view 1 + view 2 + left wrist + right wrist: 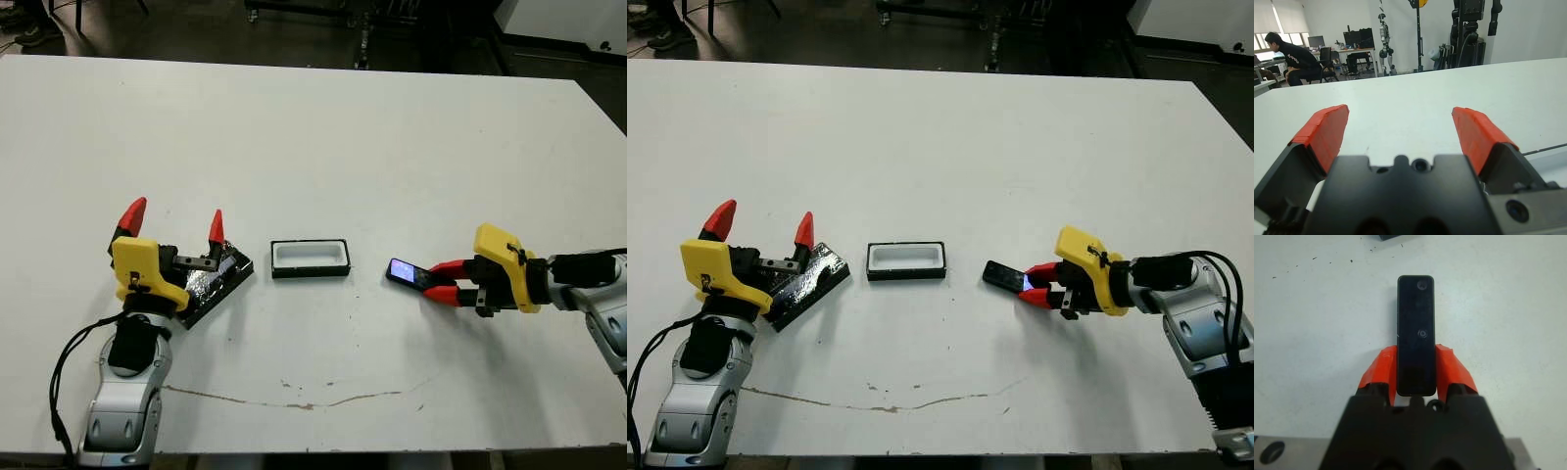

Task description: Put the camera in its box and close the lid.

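Here the right gripper has its red fingers closed on the near end of the camera, whose long axis runs straight out from the fingers (the right wrist view shows it centred between them) and points toward the box. The box lies open-side up on the table, just beyond the camera's free end, its white inside holding nothing; its long side runs roughly in line with the camera. Neither arm is plainly the nearer to it. The left gripper stands spread wide and holds nothing, poised over the lid, which lies askew just left of the box.
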Available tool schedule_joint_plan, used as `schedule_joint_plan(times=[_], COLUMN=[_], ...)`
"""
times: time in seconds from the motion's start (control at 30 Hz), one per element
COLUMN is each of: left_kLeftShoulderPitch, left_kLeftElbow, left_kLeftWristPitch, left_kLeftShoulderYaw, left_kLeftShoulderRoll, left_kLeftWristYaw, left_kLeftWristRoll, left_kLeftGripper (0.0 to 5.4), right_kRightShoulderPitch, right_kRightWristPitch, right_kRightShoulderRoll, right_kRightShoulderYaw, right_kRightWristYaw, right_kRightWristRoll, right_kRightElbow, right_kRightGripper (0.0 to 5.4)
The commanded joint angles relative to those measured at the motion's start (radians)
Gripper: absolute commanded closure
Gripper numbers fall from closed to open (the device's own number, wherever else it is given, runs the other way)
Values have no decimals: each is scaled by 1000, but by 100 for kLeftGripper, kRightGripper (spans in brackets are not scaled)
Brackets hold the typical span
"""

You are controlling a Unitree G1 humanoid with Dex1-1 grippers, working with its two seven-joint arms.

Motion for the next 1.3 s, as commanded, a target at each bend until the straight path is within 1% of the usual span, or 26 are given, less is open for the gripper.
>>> schedule_joint_plan(times=[0.03, 0.13, 0.2, 0.3, 0.4, 0.5, 0.63, 0.73, 0.8, 0.87, 1.0, 1.07, 1.13, 1.3], left_kLeftShoulderPitch=[9, 9, 9, 10, 9, 9, 12, 13, 13, 13, 13, 13, 13, 10], left_kLeftElbow=[1, 2, 0, -4, 2, 6, -1, 1, 3, 4, 6, 3, 0, -3], left_kLeftWristPitch=[12, 13, 16, 22, 17, 13, 19, 14, 11, 11, 8, 11, 17, 19], left_kLeftShoulderYaw=[-1, -1, -2, -4, -1, 1, -2, -2, 0, 1, 0, -1, -1, -7], left_kLeftShoulderRoll=[-1, 0, 0, -1, -2, -3, -3, 1, -1, -2, 0, -1, -3, -1], left_kLeftWristYaw=[10, 8, 10, 12, 2, 2, 11, 7, 7, 5, 4, 4, 5, 8], left_kLeftWristRoll=[7, 3, 7, 7, -10, -13, -3, -1, -3, -7, -4, -4, -8, 3], left_kLeftGripper=[0, 0, 0, 0, 0, 0, 0, 0, 0, 0, 0, 0, 0, 0], right_kRightShoulderPitch=[-18, -66, -118, -218, -331, -462, -615, -718, -771, -813, -869, -885, -893, -890], right_kRightWristPitch=[18, 33, 54, 57, -5, -10, -51, -82, -100, -142, -196, -204, -207, -261], right_kRightShoulderRoll=[-7, -4, 7, 23, 43, 81, 130, 191, 224, 255, 324, 348, 368, 403], right_kRightShoulderYaw=[-19, -37, -50, -50, -29, -3, 49, 69, 88, 107, 143, 158, 161, 171], right_kRightWristYaw=[-2, 2, 19, 57, 108, 180, 258, 320, 346, 368, 402, 404, 414, 432], right_kRightWristRoll=[5, 18, 41, 53, 31, 22, -25, -40, -64, -91, -140, -171, -184, -214], right_kRightElbow=[9, 30, 70, 151, 251, 378, 486, 602, 672, 724, 805, 828, 845, 850], right_kRightGripper=[373, 373, 373, 373, 373, 373, 373, 373, 373, 373, 373, 373, 373, 373])
